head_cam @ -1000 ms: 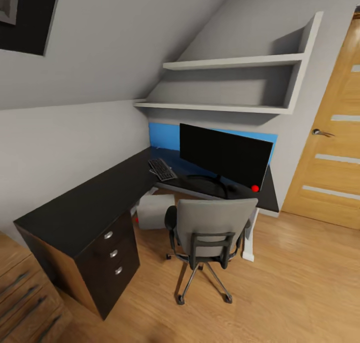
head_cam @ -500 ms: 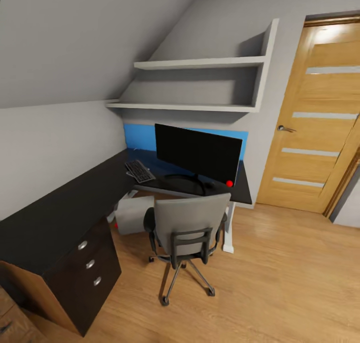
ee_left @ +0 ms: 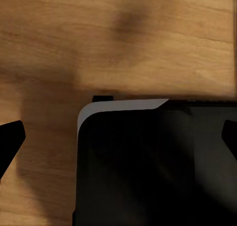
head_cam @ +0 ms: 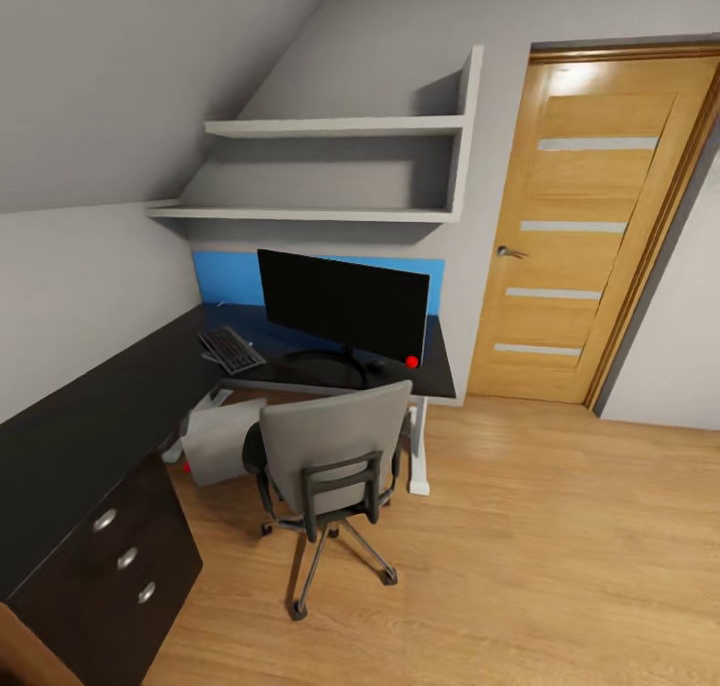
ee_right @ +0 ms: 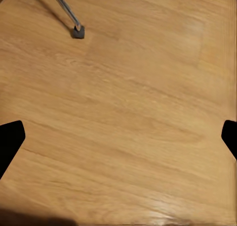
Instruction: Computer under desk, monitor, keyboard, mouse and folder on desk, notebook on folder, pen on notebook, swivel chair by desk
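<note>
The black L-shaped desk (head_cam: 90,416) runs along the left wall and into the corner. On its far wing stands the black monitor (head_cam: 340,301), with the keyboard (head_cam: 231,349) lying to its left. The grey computer (head_cam: 222,440) sits on the floor under the desk. The swivel chair (head_cam: 335,441) stands in front of the monitor with its back towards me, hiding its seat. Folder, notebook, pen and mouse are hidden or too small to tell. My left gripper (ee_left: 118,139) is open over the floor and a dark body. My right gripper (ee_right: 118,139) is open above bare planks.
A wooden door (head_cam: 575,236) stands shut at the right. Two white shelves (head_cam: 330,126) hang above the desk, and a blue panel (head_cam: 225,276) backs the monitor. Black drawers (head_cam: 125,558) are at the near left. A chair caster (ee_right: 77,31) shows on the floor.
The whole head view has shifted left, so the camera has turned right; more of the door shows now. Desk, monitor, keyboard and chair keep their places relative to each other.
</note>
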Motion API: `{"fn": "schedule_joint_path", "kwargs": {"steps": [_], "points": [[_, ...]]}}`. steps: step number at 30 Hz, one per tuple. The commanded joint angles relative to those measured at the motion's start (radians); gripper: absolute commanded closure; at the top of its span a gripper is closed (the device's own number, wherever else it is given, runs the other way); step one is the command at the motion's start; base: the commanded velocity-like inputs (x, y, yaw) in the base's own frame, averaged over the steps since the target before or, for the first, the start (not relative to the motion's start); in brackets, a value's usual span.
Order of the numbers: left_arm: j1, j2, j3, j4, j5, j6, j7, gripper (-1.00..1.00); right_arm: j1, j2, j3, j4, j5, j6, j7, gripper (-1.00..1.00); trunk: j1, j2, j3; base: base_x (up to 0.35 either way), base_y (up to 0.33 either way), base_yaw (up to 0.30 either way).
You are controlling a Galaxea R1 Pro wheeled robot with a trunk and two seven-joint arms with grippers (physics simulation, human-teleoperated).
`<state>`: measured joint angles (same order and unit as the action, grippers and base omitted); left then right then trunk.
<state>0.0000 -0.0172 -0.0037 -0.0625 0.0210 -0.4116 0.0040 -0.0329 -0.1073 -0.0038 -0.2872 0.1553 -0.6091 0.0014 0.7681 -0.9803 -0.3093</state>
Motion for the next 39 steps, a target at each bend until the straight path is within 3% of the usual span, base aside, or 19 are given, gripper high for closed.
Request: {"fn": "schedule_joint_path", "kwargs": {"steps": [1,6,11,20,21,22,23,25,28,31,32,33,39], "points": [[0.000,-0.001,-0.001,0.000,0.002,-0.003,0.000,-1.00,-0.001,0.000,-0.001,0.001,0.004,-0.003,0.000,-1.00,0.000,-0.001,-0.001,0.000,0.000,-0.300],[0.000,0.001,-0.001,0.000,0.002,-0.003,0.000,-1.00,-0.001,0.000,-0.001,0.002,0.004,-0.003,0.000,-1.00,0.000,-0.001,-0.001,0.000,0.000,-0.300],[0.000,0.021,-0.002,-0.026,0.001,-0.010,0.000,-1.00,-0.001,0.000,-0.001,0.001,0.004,-0.003,0.000,-1.00,0.000,-0.001,-0.001,0.000,0.000,-0.299],[0.000,0.043,0.004,-0.274,0.014,-0.010,0.004,-1.00,-0.001,0.001,-0.001,0.000,0.003,-0.007,0.000,-1.00,0.000,-0.001,-0.001,0.000,0.000,-0.290],[0.000,0.045,0.006,-0.328,0.058,-0.009,0.005,-1.00,-0.001,0.000,-0.001,-0.002,0.002,-0.008,0.000,-1.00,0.000,-0.001,-0.001,0.000,0.000,-0.281],[0.000,0.045,0.007,-0.334,0.071,-0.009,0.005,-1.00,-0.001,0.000,-0.001,-0.002,0.002,-0.008,0.000,-1.00,0.000,-0.001,-0.001,0.000,0.000,-0.281],[0.000,0.044,0.007,-0.338,0.117,-0.008,0.005,-1.00,-0.001,0.000,-0.001,-0.002,0.001,-0.009,0.000,-1.00,0.000,-0.001,-0.001,0.000,0.000,-0.281],[0.000,0.044,0.006,-0.307,0.164,-0.008,-0.002,-1.00,-0.001,0.001,-0.001,-0.003,0.000,-0.011,0.000,-1.00,0.000,-0.001,-0.001,0.000,0.000,-0.281],[0.000,0.046,0.006,-0.270,0.188,-0.006,-0.006,-1.00,-0.001,0.001,-0.002,-0.003,-0.018,-0.024,0.000,-1.00,0.000,-0.001,-0.001,0.000,0.000,-0.281],[0.000,0.047,0.005,-0.247,0.199,-0.007,-0.007,-1.00,-0.001,0.001,-0.002,-0.001,-0.064,-0.040,0.001,-1.00,0.000,-0.001,-0.001,0.000,0.000,-0.281],[0.000,0.048,0.006,-0.237,0.202,-0.011,-0.007,-1.00,-0.001,0.001,-0.002,0.000,-0.109,-0.049,0.001,-1.00,0.000,-0.001,-0.001,0.000,0.000,-0.282],[0.000,0.048,0.006,-0.234,0.203,-0.012,-0.007,-1.00,-0.001,0.001,-0.002,0.000,-0.121,-0.050,0.001,-1.00,0.000,-0.001,-0.001,0.000,0.000,-0.282],[0.000,0.047,0.007,-0.227,0.201,-0.013,-0.008,-1.00,-0.001,0.001,-0.002,-0.001,-0.143,-0.053,0.002,-1.00,0.000,-0.001,-0.002,0.000,0.000,-0.283]]}}
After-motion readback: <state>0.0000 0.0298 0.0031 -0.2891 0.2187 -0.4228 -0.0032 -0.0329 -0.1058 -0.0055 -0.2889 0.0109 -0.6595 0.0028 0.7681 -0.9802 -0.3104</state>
